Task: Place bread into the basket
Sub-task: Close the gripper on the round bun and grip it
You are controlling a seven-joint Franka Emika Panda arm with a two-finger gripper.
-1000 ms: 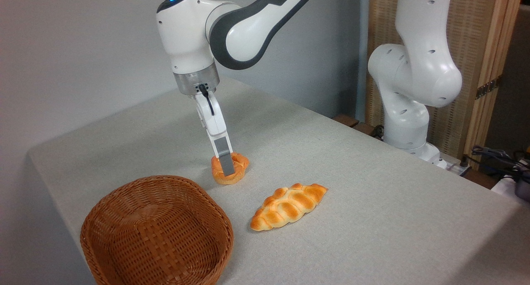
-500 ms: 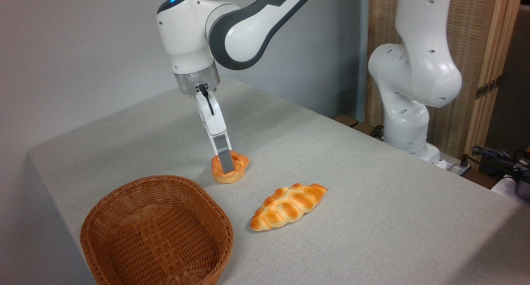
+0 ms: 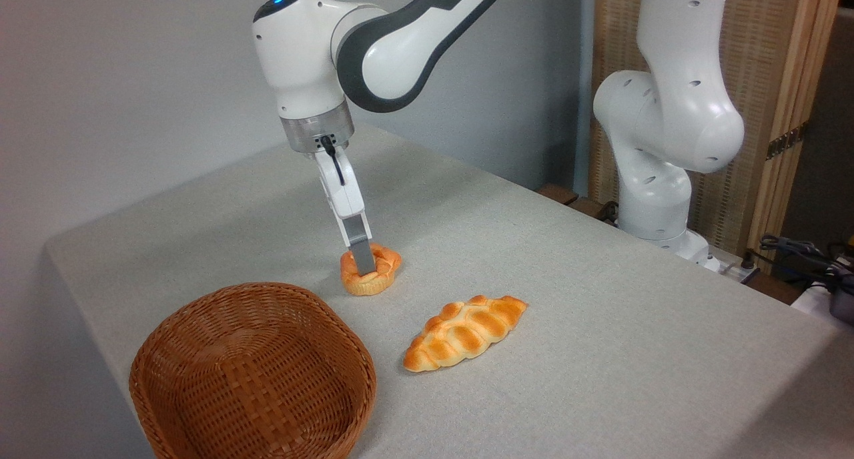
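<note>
The gripper is closing on the bread; one grey finger is seen pressed on the near side of the bun, the other is hidden behind it. The bread is on the table or just above it — from this view one cannot tell if it has left the cloth. It lies just beyond the far rim of the basket, near but not touching. The basket is empty.

The bun looks small and light, so its weight should be no problem for the arm. Its top is knotted and uneven and its base is paler and rounder, so the grip across the middle, where the fingers sit now, seems the best place. It appears a little squeezed there, which suggests a soft body that gives under pressure; a hard squeeze may deform it, a weak one may let it tilt or slip out.

The braided loaf rests apart on the right, not in the path to the basket.
</note>
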